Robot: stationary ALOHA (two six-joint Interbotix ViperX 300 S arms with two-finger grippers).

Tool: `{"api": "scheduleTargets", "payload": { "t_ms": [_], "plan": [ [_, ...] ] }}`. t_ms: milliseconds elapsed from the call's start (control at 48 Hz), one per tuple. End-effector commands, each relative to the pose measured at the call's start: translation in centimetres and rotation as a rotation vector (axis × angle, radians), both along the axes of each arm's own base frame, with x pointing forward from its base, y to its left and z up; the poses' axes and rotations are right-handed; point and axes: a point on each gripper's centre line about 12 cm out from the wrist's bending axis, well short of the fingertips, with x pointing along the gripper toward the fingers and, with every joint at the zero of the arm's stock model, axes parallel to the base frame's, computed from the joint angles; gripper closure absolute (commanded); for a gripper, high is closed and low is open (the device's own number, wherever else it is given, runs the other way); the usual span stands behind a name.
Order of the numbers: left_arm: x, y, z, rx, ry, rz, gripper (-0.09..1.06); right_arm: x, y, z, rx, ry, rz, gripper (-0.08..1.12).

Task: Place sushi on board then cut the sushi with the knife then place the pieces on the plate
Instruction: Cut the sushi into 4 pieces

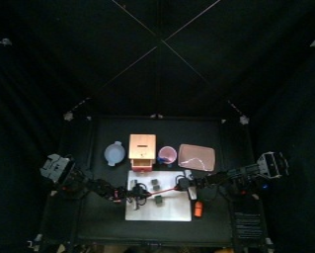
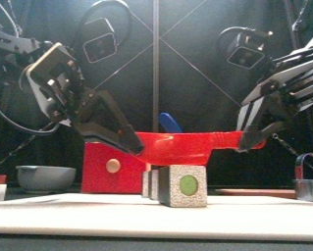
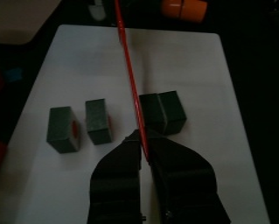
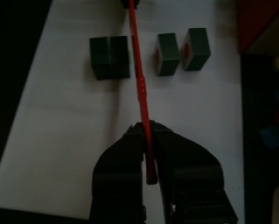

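Knife is strung sideways over the board, long axis running left to right, one end in each gripper. It's the red one, and from both wrists I see it edge-on as a thin line, so the blade's standing on its edge. The right end is the handle. Sushi sits mid-board under it: dark green blocks with a lighter centre, a thick one on one side of the blade and two thin slices on the other, a little apart from each other. Left gripper is pinched tight on its end, right gripper likewise, jaws nearly together around the strip. From the front, the tips hang just above the block tops.
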Motion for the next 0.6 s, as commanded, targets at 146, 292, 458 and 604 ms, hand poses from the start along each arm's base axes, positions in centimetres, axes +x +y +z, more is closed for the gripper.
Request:
{"api": "scheduleTargets", "payload": {
  "t_ms": [146,292,458,604],
  "plan": [
    [1.02,-1.30,0.53,-0.005,-0.028,-0.024,0.56,0.13,0.60,0.64,0.023,-0.017,0.000,0.67],
    [0.92,-0.99,0.30,-0.001,-0.021,-0.019,0.56,0.50,0.52,0.90,0.016,-0.026,0.003,0.67],
    [0.87,-0.76,0.55,-0.002,-0.027,-0.014,0.56,0.80,0.54,1.25,0.009,-0.040,0.010,0.67],
    [0.72,-0.65,0.43,0.001,-0.021,-0.015,0.56,0.88,0.23,1.29,0.004,-0.042,0.003,0.67]
  ]
}}
